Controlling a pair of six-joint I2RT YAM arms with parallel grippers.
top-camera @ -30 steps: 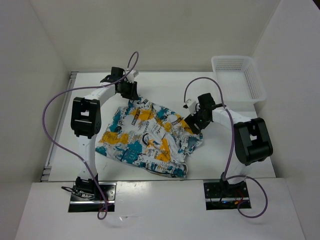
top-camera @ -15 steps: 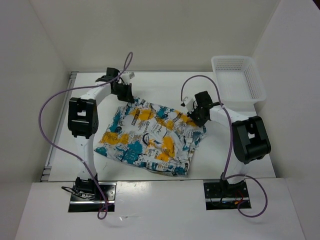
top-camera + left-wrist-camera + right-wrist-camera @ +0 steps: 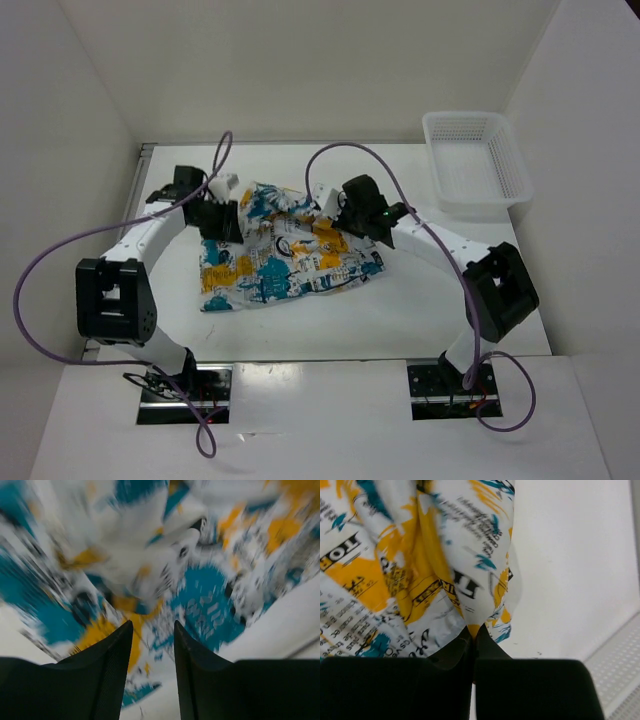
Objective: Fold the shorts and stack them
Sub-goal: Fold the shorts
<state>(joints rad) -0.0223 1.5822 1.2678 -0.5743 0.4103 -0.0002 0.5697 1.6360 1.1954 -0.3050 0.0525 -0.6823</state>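
The shorts (image 3: 285, 255), white with yellow and teal patches and dark lettering, lie bunched on the table between the two arms. My right gripper (image 3: 335, 208) is at their far right edge, shut on a fold of the hem; the right wrist view shows the cloth (image 3: 395, 570) pinched between the closed fingers of that gripper (image 3: 473, 628). My left gripper (image 3: 232, 222) hovers over the shorts' far left corner. In the blurred left wrist view its fingers (image 3: 153, 625) stand apart with nothing between them, and the shorts (image 3: 200, 605) lie just beyond.
A white plastic mesh basket (image 3: 475, 160) stands at the back right of the table, and its rim (image 3: 620, 680) shows low right in the right wrist view. White walls close in the table on the left, back and right.
Both arms have swung left and the shorts have been pulled back and folded narrower. The right gripper closed on the cloth. The left gripper closed, then opened and let go.
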